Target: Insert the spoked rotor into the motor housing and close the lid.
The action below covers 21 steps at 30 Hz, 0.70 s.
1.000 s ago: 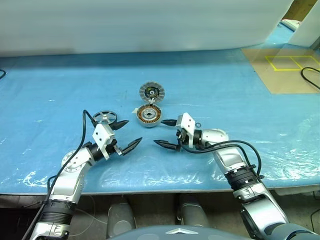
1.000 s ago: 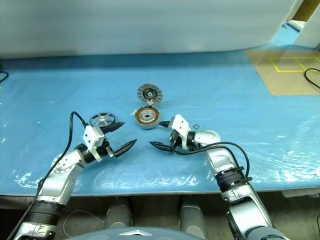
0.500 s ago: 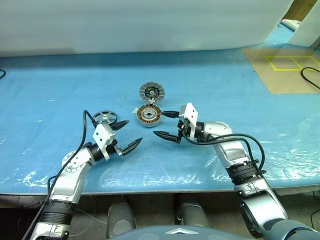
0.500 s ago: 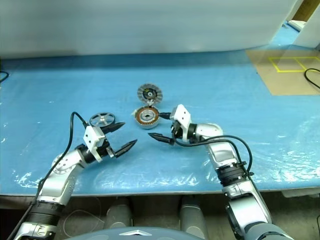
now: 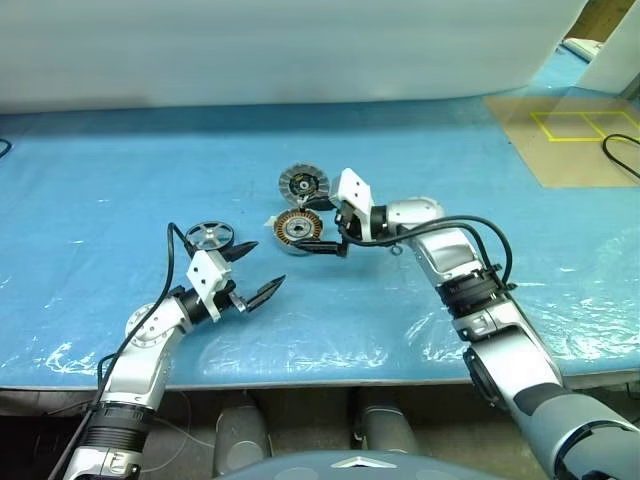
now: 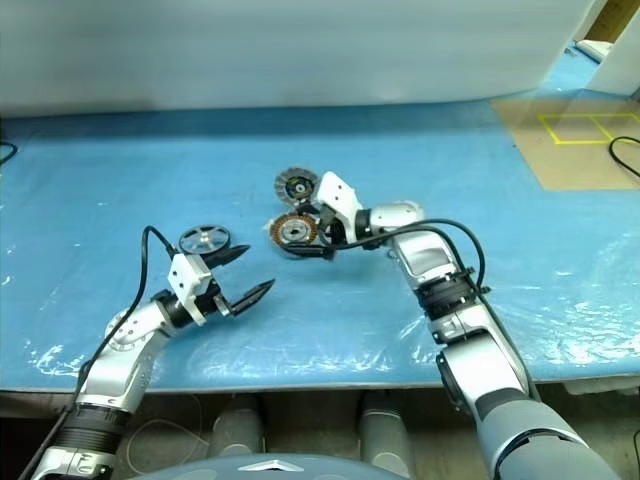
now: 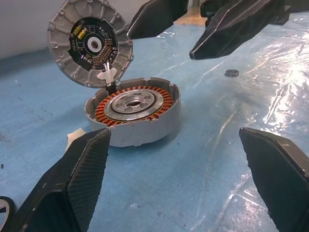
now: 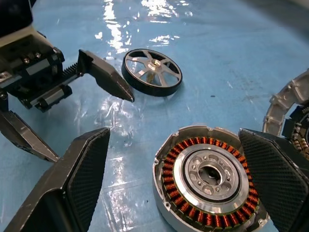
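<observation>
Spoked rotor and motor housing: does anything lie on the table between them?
No. In the right wrist view the stretch from the spoked rotor to the motor housing is bare blue sheet; the left gripper stands off to one side.

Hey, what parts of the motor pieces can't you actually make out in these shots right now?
- Lid: cut off by the right wrist view's edge and by a finger.
- Spoked rotor: only a sliver at the left wrist view's corner.
- Motor housing: its far right side is hidden behind the right gripper in the head views.
</observation>
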### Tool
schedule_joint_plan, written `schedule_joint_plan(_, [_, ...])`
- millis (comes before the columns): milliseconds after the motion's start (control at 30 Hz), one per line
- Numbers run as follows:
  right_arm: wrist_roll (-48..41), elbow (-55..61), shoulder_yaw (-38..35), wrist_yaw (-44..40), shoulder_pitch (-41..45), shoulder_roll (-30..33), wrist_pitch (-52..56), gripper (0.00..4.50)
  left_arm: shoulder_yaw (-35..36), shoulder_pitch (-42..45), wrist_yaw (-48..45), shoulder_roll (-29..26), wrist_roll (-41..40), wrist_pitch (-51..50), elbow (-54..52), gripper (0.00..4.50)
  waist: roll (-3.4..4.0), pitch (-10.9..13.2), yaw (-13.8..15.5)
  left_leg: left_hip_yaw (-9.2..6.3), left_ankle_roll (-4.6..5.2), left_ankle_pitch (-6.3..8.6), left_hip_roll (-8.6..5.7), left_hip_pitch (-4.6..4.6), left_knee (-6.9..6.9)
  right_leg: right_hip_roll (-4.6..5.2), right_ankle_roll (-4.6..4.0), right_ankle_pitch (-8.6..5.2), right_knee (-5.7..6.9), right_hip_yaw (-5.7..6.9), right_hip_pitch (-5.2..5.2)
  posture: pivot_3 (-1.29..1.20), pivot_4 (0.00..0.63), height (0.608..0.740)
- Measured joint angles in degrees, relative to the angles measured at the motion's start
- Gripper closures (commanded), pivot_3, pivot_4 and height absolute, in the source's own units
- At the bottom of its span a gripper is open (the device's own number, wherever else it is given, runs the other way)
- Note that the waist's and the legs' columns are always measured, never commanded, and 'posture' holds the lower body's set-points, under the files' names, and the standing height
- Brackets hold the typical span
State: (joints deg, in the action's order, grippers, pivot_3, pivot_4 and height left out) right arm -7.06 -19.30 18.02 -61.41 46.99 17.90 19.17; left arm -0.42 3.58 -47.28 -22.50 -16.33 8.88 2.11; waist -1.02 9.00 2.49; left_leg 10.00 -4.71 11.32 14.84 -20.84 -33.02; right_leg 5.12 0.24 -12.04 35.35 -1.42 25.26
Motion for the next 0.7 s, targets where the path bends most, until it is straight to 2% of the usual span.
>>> schedule_joint_plan(433, [12.1,-16.5,11.6,-9.3,19.5,-1.4,2.0,0.00,0.0,-1.3,1.6,0.6,0.7,1.0,0.1,0.01,0.01,0.0,0.0,0.00,0.01,0.00,0.04,-0.05,-0.04,0.00,-0.01,-0.01,0.15,0.03,0.10,0.00,0.150,0.740])
schedule_joint_plan(700, [18.9,-25.1,16.3,-13.2,24.7,-4.1,-2.3,0.00,0.0,-0.9,1.8,1.4,1.1,2.0,1.0,0.01,0.02,0.0,0.0,0.00,0.02,0.00,0.05,-0.10,-0.06,0.01,-0.03,-0.01,0.20,0.07,0.13,0.00,0.150,0.740])
